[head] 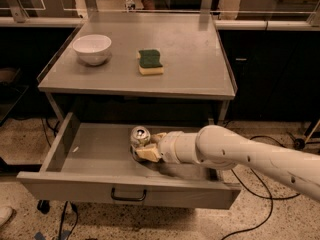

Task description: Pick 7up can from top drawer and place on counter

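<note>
The 7up can (140, 135) stands upright in the open top drawer (95, 151), near its middle, silver top and pull tab showing. My gripper (148, 145) reaches in from the right on a white arm and sits right against the can's right and front side, low in the drawer. The can's lower part is hidden behind the gripper. The counter (190, 59) is the grey metal table top directly above the drawer.
A white bowl (92, 48) stands on the counter at the left. A green and yellow sponge (150, 62) lies near the counter's middle. The drawer front has a small dark bar handle (129, 195). Cables lie on the speckled floor at the right.
</note>
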`<action>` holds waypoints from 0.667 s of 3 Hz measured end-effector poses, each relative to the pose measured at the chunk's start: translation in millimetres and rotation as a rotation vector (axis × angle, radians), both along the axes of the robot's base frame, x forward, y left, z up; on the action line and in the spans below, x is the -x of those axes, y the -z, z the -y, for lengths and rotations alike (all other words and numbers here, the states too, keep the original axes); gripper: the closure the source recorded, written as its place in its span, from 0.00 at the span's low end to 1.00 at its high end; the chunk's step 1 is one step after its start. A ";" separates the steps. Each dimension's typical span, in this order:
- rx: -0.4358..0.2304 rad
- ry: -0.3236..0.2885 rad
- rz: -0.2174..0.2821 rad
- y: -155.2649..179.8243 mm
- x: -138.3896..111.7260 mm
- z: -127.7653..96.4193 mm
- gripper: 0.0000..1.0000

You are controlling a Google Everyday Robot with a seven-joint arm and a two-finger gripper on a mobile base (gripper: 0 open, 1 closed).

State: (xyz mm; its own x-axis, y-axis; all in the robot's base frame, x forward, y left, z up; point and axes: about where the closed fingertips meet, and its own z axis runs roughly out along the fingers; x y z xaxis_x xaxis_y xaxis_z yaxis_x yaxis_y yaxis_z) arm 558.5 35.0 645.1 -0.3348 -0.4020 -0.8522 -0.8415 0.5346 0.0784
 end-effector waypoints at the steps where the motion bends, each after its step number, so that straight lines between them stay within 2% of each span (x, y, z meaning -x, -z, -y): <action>1: 0.000 0.000 0.000 0.0 0.0 0.0 0.93; 2: -0.006 0.002 0.012 -3.7 1.8 -1.6 1.00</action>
